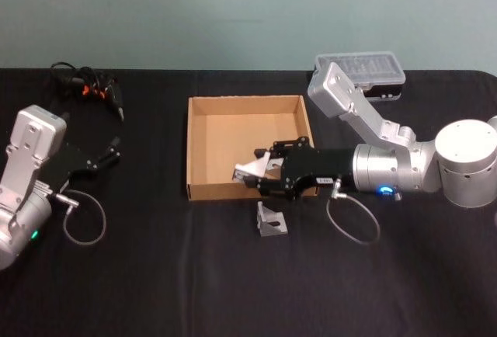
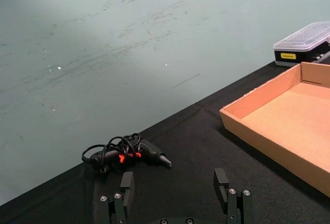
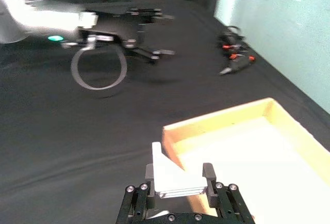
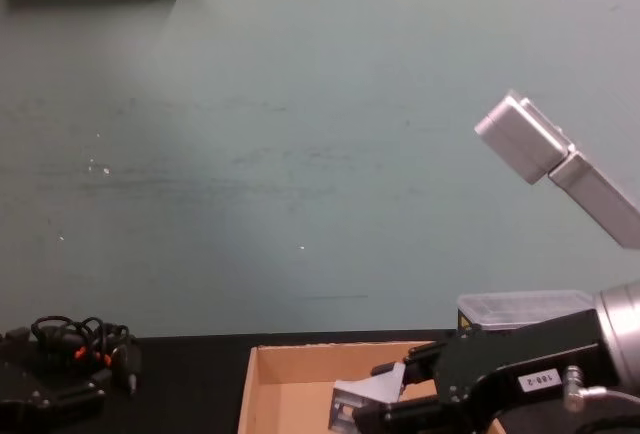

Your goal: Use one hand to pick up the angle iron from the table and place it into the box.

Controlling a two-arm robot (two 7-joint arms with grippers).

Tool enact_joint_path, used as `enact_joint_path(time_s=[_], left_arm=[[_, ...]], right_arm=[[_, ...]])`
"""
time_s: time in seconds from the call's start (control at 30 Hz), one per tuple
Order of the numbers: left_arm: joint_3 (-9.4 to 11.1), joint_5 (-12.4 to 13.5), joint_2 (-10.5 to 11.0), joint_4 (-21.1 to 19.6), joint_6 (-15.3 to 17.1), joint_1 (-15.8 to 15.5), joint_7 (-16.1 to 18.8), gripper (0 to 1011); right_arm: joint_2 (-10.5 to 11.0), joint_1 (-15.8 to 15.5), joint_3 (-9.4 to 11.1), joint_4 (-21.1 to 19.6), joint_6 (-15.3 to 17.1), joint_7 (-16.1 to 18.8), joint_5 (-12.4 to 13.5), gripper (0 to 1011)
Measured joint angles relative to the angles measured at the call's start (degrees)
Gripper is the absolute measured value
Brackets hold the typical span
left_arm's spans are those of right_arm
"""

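My right gripper (image 1: pixel 262 171) is shut on a grey angle iron (image 1: pixel 248 171) and holds it just over the front right part of the tan cardboard box (image 1: pixel 203 189). In the right wrist view the angle iron (image 3: pixel 170 177) sits between the fingers (image 3: pixel 208 173), above the box's near corner (image 3: pixel 221 121). The chest view shows the angle iron (image 4: pixel 362 394) held above the box (image 4: pixel 290 379). A second angle iron (image 1: pixel 270 219) lies on the black table (image 1: pixel 155 283), just in front of the box. At the far left, my left gripper (image 1: pixel 113 151) rests open with nothing in it.
A black plastic case with a clear lid (image 1: pixel 365 71) stands behind the box at the right. A black tool with a coiled cable (image 1: pixel 89 87) lies at the back left. A cable loop (image 1: pixel 353 219) hangs under the right wrist.
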Motion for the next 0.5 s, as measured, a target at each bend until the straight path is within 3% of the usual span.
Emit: enact_joint_path(time_s=[0.17, 0.5], left_arm=[[0.00, 0.00, 0.00, 0.00, 0.00, 0.00, 0.00, 1011], [0.00, 0.00, 0.00, 0.00, 0.00, 0.00, 0.00, 1011]], right_arm=[[-3.05, 0.61, 1.33, 5.05, -0.40, -1.28, 0.15, 544], [-7.02, 2.88, 1.71, 11.74, -0.99, -1.18, -1.34, 544]])
